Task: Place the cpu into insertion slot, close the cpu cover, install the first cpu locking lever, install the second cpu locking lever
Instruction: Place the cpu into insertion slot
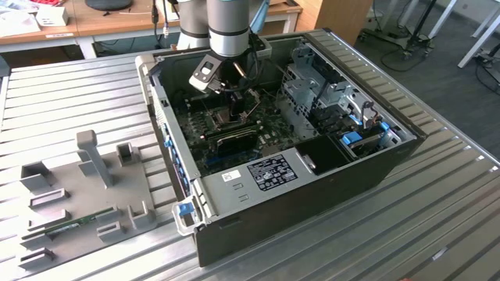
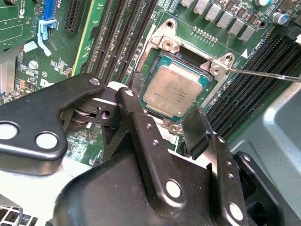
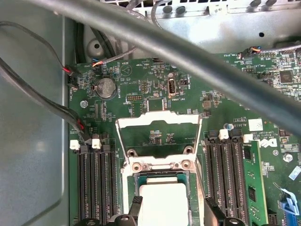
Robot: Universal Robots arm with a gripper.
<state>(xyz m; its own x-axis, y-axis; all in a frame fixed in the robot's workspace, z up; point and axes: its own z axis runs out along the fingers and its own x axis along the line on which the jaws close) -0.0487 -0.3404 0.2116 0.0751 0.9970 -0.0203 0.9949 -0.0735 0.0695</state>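
cpu (image 2: pixel 175 92) flat in insertion slot (image 2: pixel 157 40); cpu cover (image 3: pixel 157 118) open.
gripper (image 2: pixel 165 96) spread wide, empty, directly over the cpu, one fingertip off each of two opposite edges; contact unclear. cpu cover tilted back past the hinge edge, just beyond the gripper, clear of the cpu.

A robotics lab: an open computer case (image 1: pixel 312 199) on a ribbed metal bench (image 1: pixel 70 93), wooden desks (image 1: pixel 117 20) behind.
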